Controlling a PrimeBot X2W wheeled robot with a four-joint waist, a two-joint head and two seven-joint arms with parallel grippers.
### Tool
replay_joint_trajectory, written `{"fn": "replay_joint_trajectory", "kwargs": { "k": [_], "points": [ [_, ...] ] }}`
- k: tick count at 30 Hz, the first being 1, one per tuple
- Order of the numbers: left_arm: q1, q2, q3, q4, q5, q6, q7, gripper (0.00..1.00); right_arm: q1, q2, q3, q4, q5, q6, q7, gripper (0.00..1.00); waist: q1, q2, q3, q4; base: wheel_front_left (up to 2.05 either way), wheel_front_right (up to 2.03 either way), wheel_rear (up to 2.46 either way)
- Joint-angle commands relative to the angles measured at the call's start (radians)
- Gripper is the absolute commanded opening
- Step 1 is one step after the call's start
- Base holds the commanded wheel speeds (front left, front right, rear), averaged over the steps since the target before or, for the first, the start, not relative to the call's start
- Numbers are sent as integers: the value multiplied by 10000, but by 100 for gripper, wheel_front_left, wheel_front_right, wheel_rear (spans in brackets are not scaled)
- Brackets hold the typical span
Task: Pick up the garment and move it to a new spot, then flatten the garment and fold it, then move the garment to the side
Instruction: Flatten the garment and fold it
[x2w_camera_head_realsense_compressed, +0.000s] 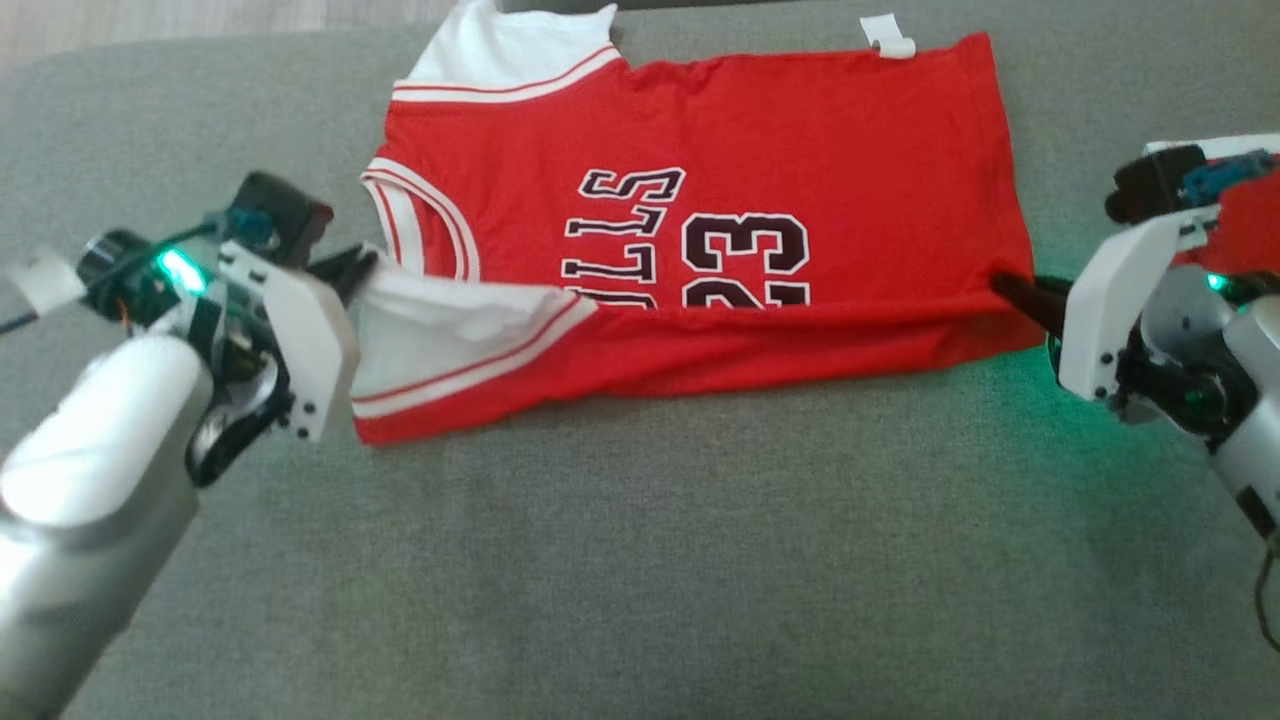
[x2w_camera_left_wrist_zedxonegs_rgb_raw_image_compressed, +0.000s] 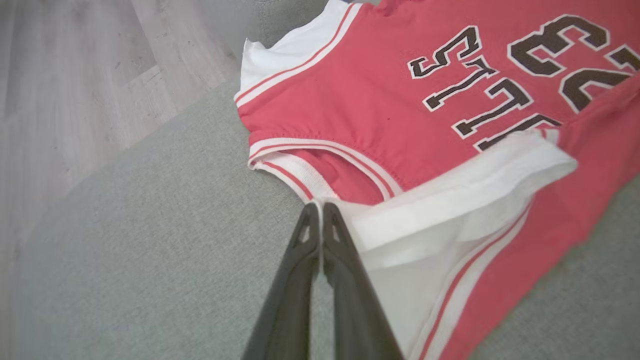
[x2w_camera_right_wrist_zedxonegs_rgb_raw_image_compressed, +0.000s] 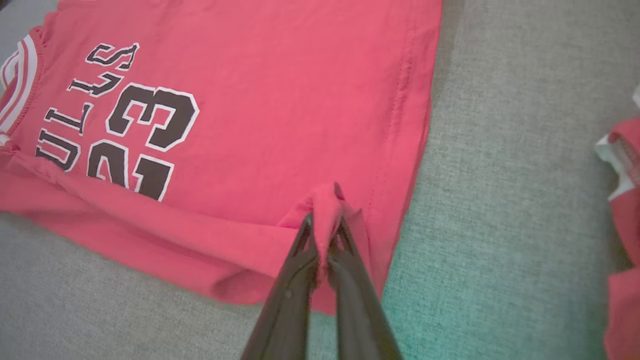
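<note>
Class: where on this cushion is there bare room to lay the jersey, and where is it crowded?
Free: the cushion on the robot's side of the jersey, between left gripper and right gripper; a narrower strip between hem and the other red cloth. Crowded: at both grips.

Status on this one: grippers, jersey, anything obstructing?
Left gripper shut on jersey sleeve. Right gripper shut on hem corner. Near edge folded over the lettering, on grey cushion. Second red garment off right, apart.
</note>
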Motion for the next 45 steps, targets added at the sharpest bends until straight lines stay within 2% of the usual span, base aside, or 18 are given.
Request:
{"fn": "replay_joint_trajectory", "kwargs": {
  "k": [1, 10, 12, 13, 14, 17, 21, 22, 26, 28, 31, 35, 40, 43, 45],
  "points": [
    [-749, 327, 389, -53, 121, -37, -120, 0, -225, -82, -107, -126, -71, -9, -145, 0, -1, 0, 77, -43, 0, 0, 0],
    [-1517, -224, 6, 1693, 191, -57, -559, 0, -737, 415, -54, 459, -283, -9, -549, 0, -1, 0, 277, -116, 0, 0, 0],
    [-1597, -391, -33, 1914, 140, -59, -712, 2, -844, 445, -83, 615, -413, -9, -845, 99, -1, 0, 297, -85, 0, 0, 0],
    [-1654, -481, 4, 2027, 121, -45, -865, 80, -906, 461, -118, 722, -504, -9, -1034, 100, -1, 0, 307, -67, 0, 0, 0],
    [-1737, -571, 60, 2143, 149, 41, -1083, 100, -960, 490, -126, 785, -571, -9, -1196, 100, -1, 0, 318, -48, 0, 0, 0],
    [-1970, -807, 170, 2466, 368, 394, -1833, 100, -1133, 558, -253, 940, -696, -9, -1823, 100, -1, 0, 282, -21, 0, 0, 0],
    [-2202, -1258, 694, 2620, 501, 1162, -3744, 100, -1373, 622, -746, 1129, -914, -9, -3329, 100, -1, 0, 115, 40, 0, 0, 0],
    [-2202, -1258, 694, 2620, 501, 1162, -3744, 100, -1373, 622, -746, 1129, -914, -9, -3329, 100, -1, 0, 115, 40, 0, 0, 0],
    [-2056, -1831, 1520, 2523, 201, 1804, -6087, 100, -1302, 1102, -1688, 1018, -811, -9, -5528, 100, -1, 0, -215, 37, 0, 0, 0],
    [-1778, -2096, 1950, 2334, -73, 1982, -6889, 100, -1157, 1320, -2119, 994, -1029, -9, -6682, 100, -1, 0, -409, 15, 0, 0, 0],
    [-1108, -2395, 2639, 1693, -361, 2215, -7245, 100, -814, 1720, -2852, 979, -1599, -9, -7545, 100, -1, 0, -664, -15, 0, 0, 0],
    [243, -2723, 4018, -72, -123, 2577, -7283, 100, 57, 2484, -4564, 300, -2846, -9, -7698, 100, -1, 0, -855, -17, 0, 0, 0],
    [2261, -3184, 4911, -1611, 962, 2523, -7287, 100, 2243, 3961, -6523, -1394, -5050, -9, -7704, 100, -1, 0, -1069, -4, 0, 0, 0],
    [3354, -3604, 5365, -2027, 1369, 2451, -7288, 100, 3533, 4740, -7059, -2235, -6076, -9, -7705, 100, -1, 0, -1177, -58, 0, 0, 0],
    [4022, -3812, 5552, -2114, 1687, 2355, -7288, 100, 4281, 5042, -7186, -2573, -6435, -9, -7706, 100, -1, 0, -1250, -121, 0, 0, 0]
  ]
}}
